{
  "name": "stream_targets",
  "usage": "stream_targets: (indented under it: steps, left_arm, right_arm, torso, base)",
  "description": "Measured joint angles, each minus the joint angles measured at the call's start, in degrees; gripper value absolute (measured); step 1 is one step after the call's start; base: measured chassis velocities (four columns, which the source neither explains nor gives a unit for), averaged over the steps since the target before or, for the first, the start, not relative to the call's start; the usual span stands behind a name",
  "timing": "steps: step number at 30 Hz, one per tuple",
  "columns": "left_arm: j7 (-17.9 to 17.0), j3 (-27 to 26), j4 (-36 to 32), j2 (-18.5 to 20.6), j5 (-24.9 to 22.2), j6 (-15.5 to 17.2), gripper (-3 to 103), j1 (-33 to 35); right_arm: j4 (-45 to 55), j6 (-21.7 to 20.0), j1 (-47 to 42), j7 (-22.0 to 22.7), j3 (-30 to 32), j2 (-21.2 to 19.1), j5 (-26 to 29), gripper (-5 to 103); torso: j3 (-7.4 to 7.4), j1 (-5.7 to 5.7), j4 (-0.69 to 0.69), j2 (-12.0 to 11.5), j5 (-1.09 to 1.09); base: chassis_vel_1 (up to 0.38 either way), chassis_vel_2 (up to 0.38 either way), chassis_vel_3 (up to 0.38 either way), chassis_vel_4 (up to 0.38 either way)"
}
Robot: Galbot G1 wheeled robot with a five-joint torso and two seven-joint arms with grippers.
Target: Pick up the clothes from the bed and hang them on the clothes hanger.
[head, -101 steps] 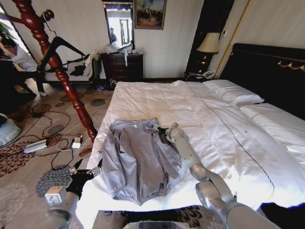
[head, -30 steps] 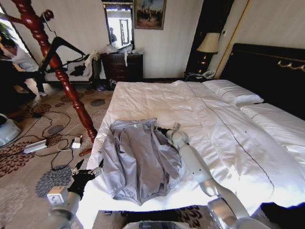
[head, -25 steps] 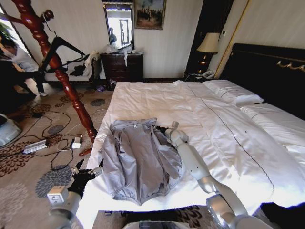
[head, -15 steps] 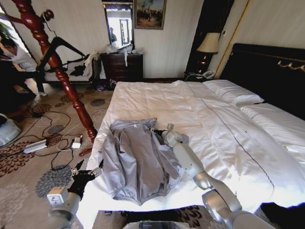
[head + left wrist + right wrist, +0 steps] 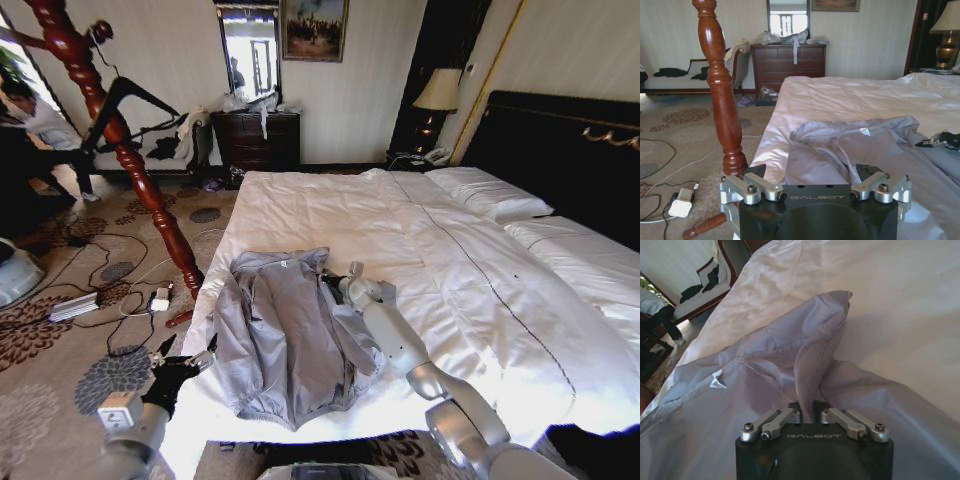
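The clothes [image 5: 290, 335], a light grey-blue jacket, lie spread on the near left part of the bed [image 5: 450, 250]. My right gripper [image 5: 328, 281] rests at the jacket's right shoulder, close to the collar. In the right wrist view that gripper [image 5: 807, 407] is shut on a raised fold of the clothes [image 5: 805, 340]. My left gripper [image 5: 186, 364] hangs open beside the bed's near left corner; in the left wrist view it [image 5: 812, 175] has its fingers spread short of the clothes [image 5: 865, 150]. The black clothes hanger [image 5: 140, 100] hangs on the red-brown coat stand [image 5: 130, 150].
The coat stand's post [image 5: 722, 100] rises just left of the bed. Cables and a power strip [image 5: 75, 305] lie on the patterned carpet. A dark dresser [image 5: 260, 140] and a chair with dark garments [image 5: 165, 145] stand at the far wall. Pillows [image 5: 490, 195] lie by the black headboard [image 5: 570, 150].
My right arm has shifted a little toward the near side, bringing its gripper onto the jacket's shoulder edge. The left arm and the jacket have stayed put.
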Motion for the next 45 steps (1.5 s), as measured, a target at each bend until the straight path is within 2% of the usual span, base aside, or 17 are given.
stream_targets:
  steps: [3,12,15,17,19,21,24,26,29,34,36,39,41,42,43,44,45]
  left_arm:
    - [0.01,0.06,-0.01,-0.06,0.11,-0.02,100,0.02]
    - [0.03,0.16,-0.03,0.04,0.26,-0.03,100,-0.06]
    - [0.08,0.17,-0.04,0.09,0.26,-0.04,100,-0.24]
    - [0.05,0.2,-0.04,0.09,0.25,-0.04,100,-0.28]
    - [0.06,0.53,-0.05,0.1,0.29,-0.05,100,-0.38]
    - [0.09,0.6,-0.05,0.09,0.34,-0.06,100,-0.39]
    - [0.09,1.02,-0.05,-0.12,0.78,-0.1,100,-0.41]
    - [0.09,1.04,-0.04,-0.19,0.82,-0.11,100,-0.4]
    - [0.12,1.11,-0.05,-0.57,1.13,-0.13,100,-0.07]
    - [0.14,0.94,-0.04,-0.84,1.44,-0.16,100,0.32]
    - [0.14,0.76,-0.04,-0.96,1.45,-0.18,100,0.53]
    - [0.14,0.63,-0.04,-1.09,1.45,-0.19,100,0.65]
    - [0.12,0.57,-0.04,-1.26,1.43,-0.2,100,0.71]
    - [0.13,0.56,-0.04,-1.3,1.41,-0.21,100,0.72]
    - [0.13,0.56,-0.04,-1.3,1.41,-0.21,100,0.72]
    - [0.12,0.55,-0.03,-1.41,1.32,-0.22,100,0.73]
    - [0.12,0.55,-0.03,-1.47,1.28,-0.22,100,0.73]
  right_arm:
    - [0.64,0.0,-0.35,0.03,-0.24,-0.39,0.15,2]
    - [7.56,-0.34,-2.55,1.19,-1.44,-3.41,0.71,0]
    - [16.43,-1.73,-5.48,2.3,-2.72,-8.18,1.81,0]
    - [18.51,-1.93,-6.38,2.39,-3.07,-9.84,1.77,0]
    - [25.67,-2.63,-9.93,2.95,-3.39,-15.42,1.38,0]
    - [27.22,-2.84,-10.89,3.01,-3.41,-16.46,1.29,0]
    - [34.21,-3.27,-17.84,2.79,-3.47,-20.51,-1.3,0]
    - [35.08,-3.27,-19.07,2.61,-3.49,-20.84,-1.93,0]
    - [37.75,-3.03,-24.38,1.26,-3.9,-21.36,-6.04,0]
    - [38.22,-1.45,-26.33,-0.01,-5.62,-20.72,-9.68,-2]
    - [39.24,-1.25,-26.86,-0.81,-6.49,-20.62,-9.51,9]
    - [40.97,-1.35,-27.57,-1.42,-6.77,-20.72,-7.23,14]
    - [43.33,-1.89,-28.72,-0.3,-5.57,-20.48,-0.45,24]
    - [43.86,-2.01,-28.95,0.31,-4.91,-20.29,1.5,30]
    - [43.86,-2.01,-28.95,0.31,-4.91,-20.29,1.5,30]
    - [45.09,-2.38,-29.3,1.81,-2.69,-19.61,6.8,35]
    - [45.6,-2.43,-29.3,2.54,-1.35,-19.23,9.67,41]
  torso:
    - [0.0,0.0,0.0,0.0,0.0]
    - [0.0,0.0,0.0,0.0,0.01]
    - [-0.01,0.0,0.01,0.0,0.01]
    - [-0.01,0.0,0.01,0.0,0.02]
    - [-0.01,0.0,-0.04,0.0,0.0]
    - [0.0,0.0,-0.04,0.0,0.0]
    - [-0.01,0.0,0.0,0.0,0.01]
    - [-0.01,0.0,0.0,0.0,0.01]
    - [-0.01,-0.01,-0.01,0.0,0.02]
    - [-0.01,-0.01,0.01,0.0,0.01]
    - [-0.01,0.0,0.01,0.0,-0.01]
    - [-0.01,0.0,0.01,0.0,0.0]
    - [-0.01,-0.01,0.0,0.0,0.0]
    - [0.0,-0.01,-0.01,0.0,0.0]
    - [0.0,-0.01,-0.01,0.0,0.0]
    - [0.0,0.0,-0.01,0.0,0.0]
    - [-0.01,-0.01,0.0,0.0,0.0]
  base:
    - [0.0,0.0,0.0,0.0]
    - [0.0,0.0,0.0,0.0]
    - [0.0,0.0,0.0,0.0]
    - [0.0,0.0,0.0,0.0]
    - [0.0,0.0,0.0,0.0]
    - [0.0,0.0,0.0,0.0]
    - [0.0,0.0,0.0,0.0]
    - [0.0,0.0,0.0,0.0]
    - [0.0,0.0,0.0,0.0]
    - [0.0,0.0,0.0,0.0]
    - [0.0,0.0,0.0,0.0]
    - [0.0,0.0,0.0,0.0]
    - [0.0,0.0,0.0,0.0]
    - [0.0,0.0,0.0,0.0]
    - [0.0,0.0,0.0,0.0]
    - [0.0,0.0,0.0,0.0]
    - [0.0,0.0,0.0,0.0]
